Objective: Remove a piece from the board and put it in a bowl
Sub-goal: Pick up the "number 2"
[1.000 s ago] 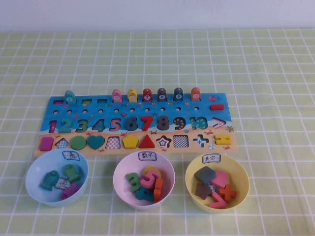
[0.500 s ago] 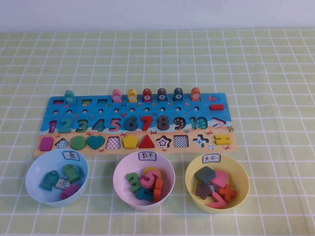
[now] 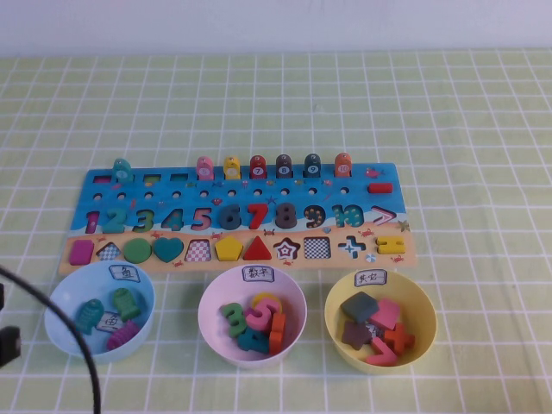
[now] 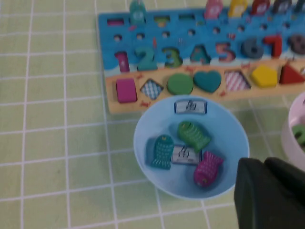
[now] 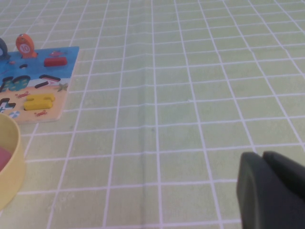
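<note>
The blue board [image 3: 237, 185] lies mid-table with only some of its numbers in place; it also shows in the left wrist view [image 4: 109, 40]. Teal-blue numbers 2 [image 3: 118, 219] and 4 [image 3: 172, 219] sit in its number row, also seen in the left wrist view as 2 [image 4: 147, 56] and 4 [image 4: 200, 52]. The pink-lilac bowl [image 3: 211, 304] stands in front of the board and holds several number pieces. My left gripper [image 4: 265, 164] is shut and empty, hovering by the light blue bowl [image 4: 143, 143]. My right gripper [image 5: 263, 157] is shut and empty over bare cloth, right of the board.
The light blue bowl [image 3: 60, 302] holds fish pieces. The yellow bowl [image 3: 423, 306] holds shape pieces. The left arm's body and cable [image 3: 7, 343] show at the lower left edge. Ringed pegs [image 3: 257, 166] stand along the board's far side. Green checked cloth covers the table.
The left arm and its cable have come into the high view at the lower left edge. The board, bowls and pieces have not moved.
</note>
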You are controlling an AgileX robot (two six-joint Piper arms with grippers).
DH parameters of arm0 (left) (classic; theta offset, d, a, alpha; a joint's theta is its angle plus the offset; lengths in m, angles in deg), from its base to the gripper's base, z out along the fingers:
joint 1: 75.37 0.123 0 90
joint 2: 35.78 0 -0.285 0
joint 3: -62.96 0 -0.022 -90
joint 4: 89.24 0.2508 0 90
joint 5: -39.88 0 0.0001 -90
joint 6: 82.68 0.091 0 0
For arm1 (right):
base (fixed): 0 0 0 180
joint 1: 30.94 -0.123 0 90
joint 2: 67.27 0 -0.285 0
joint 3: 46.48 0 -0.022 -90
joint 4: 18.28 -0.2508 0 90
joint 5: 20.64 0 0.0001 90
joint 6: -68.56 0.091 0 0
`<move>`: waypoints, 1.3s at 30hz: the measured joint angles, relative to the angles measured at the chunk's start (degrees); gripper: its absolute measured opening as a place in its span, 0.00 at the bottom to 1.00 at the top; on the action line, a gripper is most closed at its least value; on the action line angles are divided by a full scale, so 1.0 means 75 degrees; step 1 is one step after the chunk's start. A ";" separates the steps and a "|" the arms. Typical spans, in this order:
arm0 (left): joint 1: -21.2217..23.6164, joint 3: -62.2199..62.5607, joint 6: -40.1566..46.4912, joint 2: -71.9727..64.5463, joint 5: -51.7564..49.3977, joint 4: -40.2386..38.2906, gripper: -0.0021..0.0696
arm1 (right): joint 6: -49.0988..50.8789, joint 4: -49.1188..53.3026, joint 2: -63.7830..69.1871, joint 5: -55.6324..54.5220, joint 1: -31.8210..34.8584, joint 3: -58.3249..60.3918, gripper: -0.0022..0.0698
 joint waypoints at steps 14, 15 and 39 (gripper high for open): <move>-0.0416 0.4089 0.1023 -0.5368 -0.3556 0.1143 0.02 | 0.0000 0.0000 0.0000 0.0000 0.0000 0.0000 0.01; -0.0547 0.4286 0.0941 -0.5628 -0.3556 0.1292 0.02 | 0.0000 0.0000 0.0000 0.0000 0.0000 0.0000 0.01; -0.0968 0.7930 0.0483 -0.9968 -0.3596 0.1658 0.02 | 0.0000 0.0000 0.0000 0.0000 0.0000 0.0000 0.01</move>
